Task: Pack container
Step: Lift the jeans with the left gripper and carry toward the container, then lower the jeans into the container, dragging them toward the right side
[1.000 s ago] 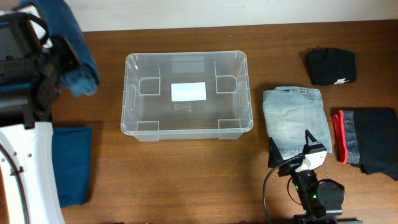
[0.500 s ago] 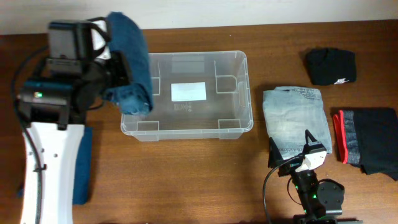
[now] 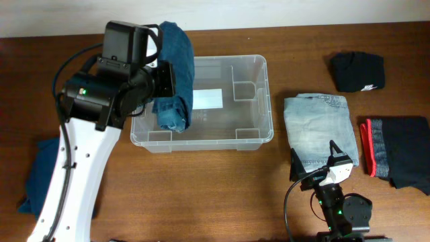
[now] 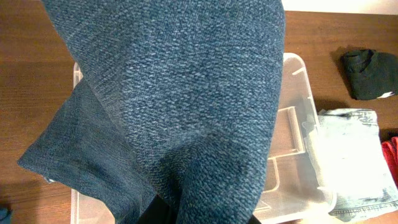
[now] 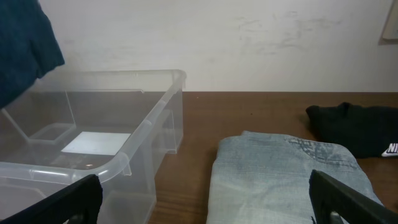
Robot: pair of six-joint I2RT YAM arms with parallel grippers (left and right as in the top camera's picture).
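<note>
The left pincer (image 3: pixel 163 81) (gripping dark jeans (image 3: pixel 178 64)) had swung in, the container (image 3: pixel 264 87) now beneath it; release seemed next. The right pincer (image 3: pixel 314 161) idled wide.

the container (image 3: pixel 201 140) is clear plastic, smooth and glossy, with a white matt paper label (image 3: pixel 203 99) on its floor. the dark blue cloth (image 4: pixel 186 93) is denim, matt, with a coarse, grainy weave. the right fingers (image 5: pixel 62 202) look like black matt plastic. just ahead of them lies pale denim (image 5: pixel 280 174), faded and soft, and beyond it black cloth (image 5: pixel 348 127), matt. the table (image 3: pixel 201 195) is brown wood, smooth with a low sheen.
</note>
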